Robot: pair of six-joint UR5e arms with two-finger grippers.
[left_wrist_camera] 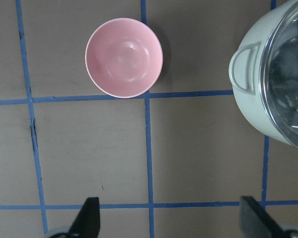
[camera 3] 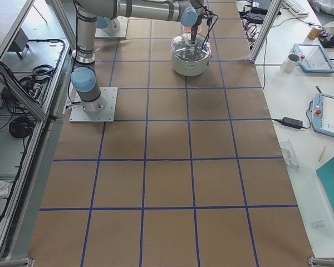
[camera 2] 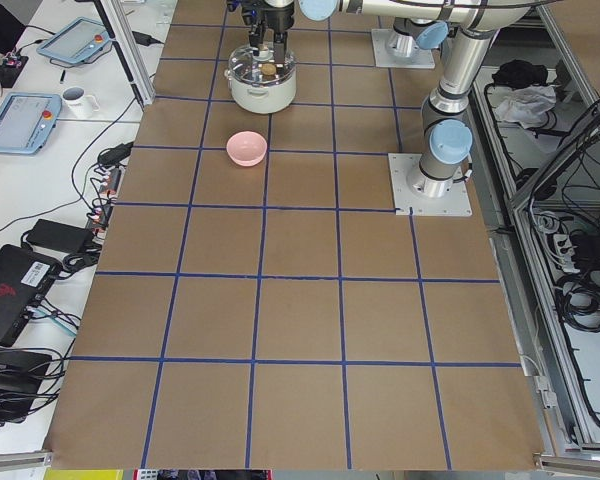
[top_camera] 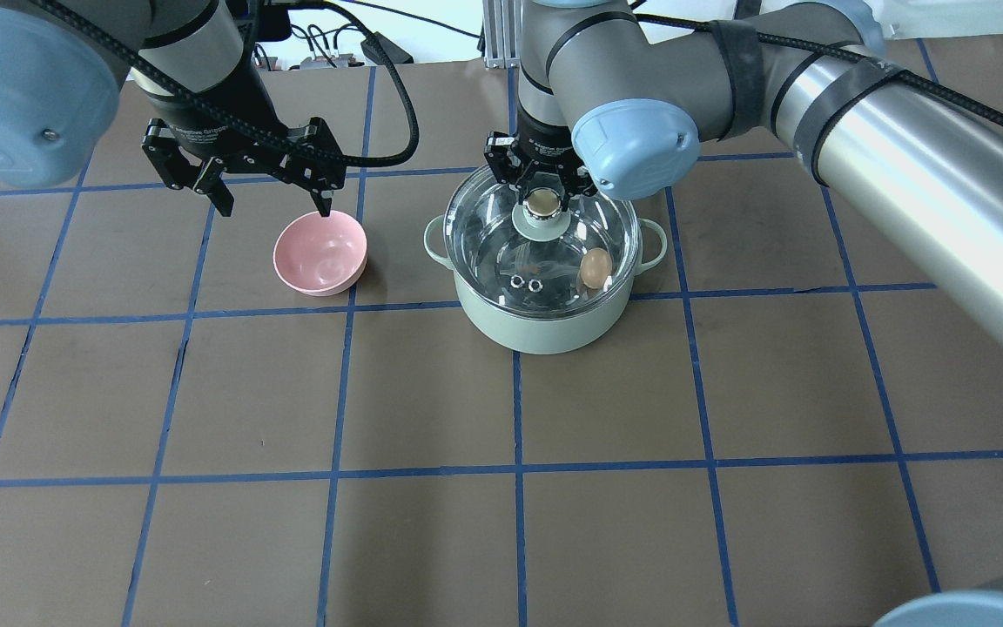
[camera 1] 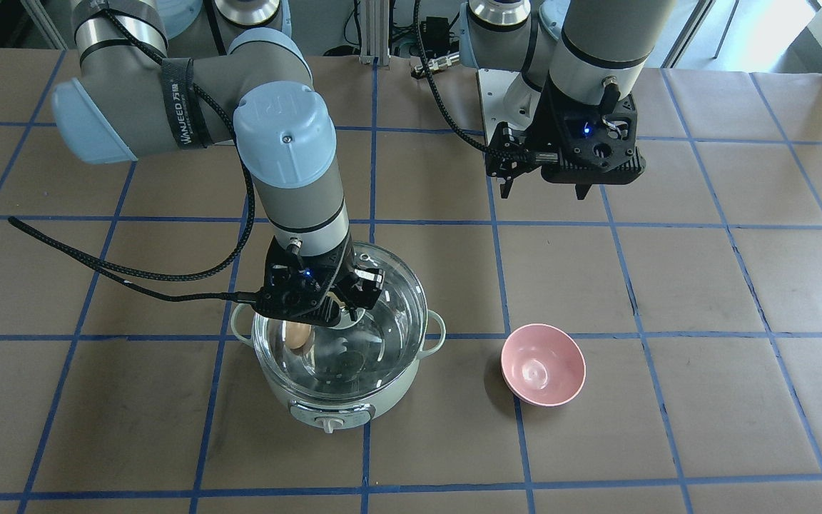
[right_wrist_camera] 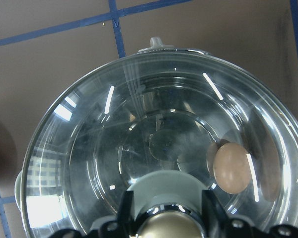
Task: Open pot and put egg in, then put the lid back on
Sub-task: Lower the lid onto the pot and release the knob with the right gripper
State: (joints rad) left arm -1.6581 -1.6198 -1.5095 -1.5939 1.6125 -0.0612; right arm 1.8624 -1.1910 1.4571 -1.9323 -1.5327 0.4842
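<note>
The mint-green pot (camera 1: 340,400) stands on the table, also in the overhead view (top_camera: 545,326). The clear glass lid (top_camera: 501,226) covers it; I cannot tell whether it rests fully on the rim. The light-brown egg (top_camera: 595,266) lies inside the steel bowl, seen through the glass (right_wrist_camera: 232,168) (camera 1: 297,335). My right gripper (top_camera: 543,202) is above the pot, fingers closed on the lid's golden knob (right_wrist_camera: 165,218). My left gripper (top_camera: 275,212) is open and empty, hovering just behind the pink bowl (top_camera: 320,252).
The pink bowl (camera 1: 543,364) is empty and stands beside the pot on its left-arm side (left_wrist_camera: 124,57). The pot's side handle (left_wrist_camera: 244,69) faces the bowl. Brown paper with blue tape lines covers the table. The dial knob (camera 1: 329,424) faces the operators' side.
</note>
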